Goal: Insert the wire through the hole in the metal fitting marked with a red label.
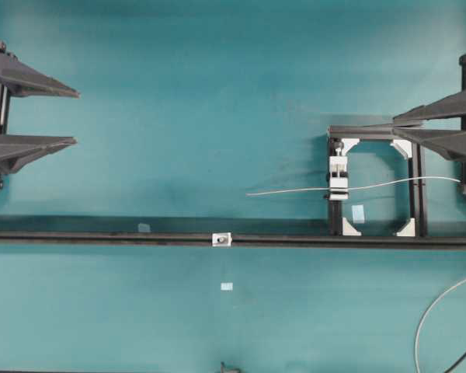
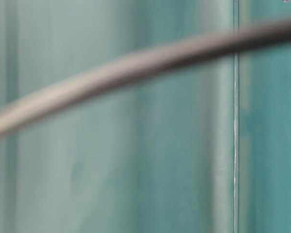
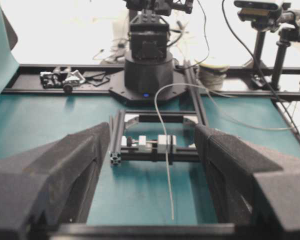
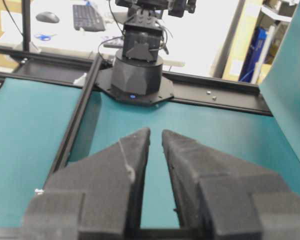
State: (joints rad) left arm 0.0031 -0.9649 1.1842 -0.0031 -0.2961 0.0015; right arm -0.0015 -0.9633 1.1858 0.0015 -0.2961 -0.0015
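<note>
The wire (image 1: pixel 295 189) is thin and silver. It runs left to right through a silver clamp (image 1: pixel 339 175), with its free left tip over the teal mat. The metal fitting (image 1: pixel 221 239), a small silver block, sits on the long black rail (image 1: pixel 101 238) with the hole (image 1: pixel 220 241) as a dark dot in its face. No red label can be made out. My left gripper (image 1: pixel 76 117) is open at the far left, holding nothing. In the left wrist view the wire (image 3: pixel 166 165) points toward my left gripper (image 3: pixel 152 129). My right gripper (image 1: pixel 394 126) hovers above the wire's right part, jaws a slit apart and empty (image 4: pixel 156 131).
A black square frame (image 1: pixel 415 194) carries the clamp at the right. Pale blue tape scraps (image 1: pixel 358 212) lie on the mat. A thicker white cable (image 1: pixel 431 311) curves in at the bottom right. The table-level view shows a blurred grey strand (image 2: pixel 136 63).
</note>
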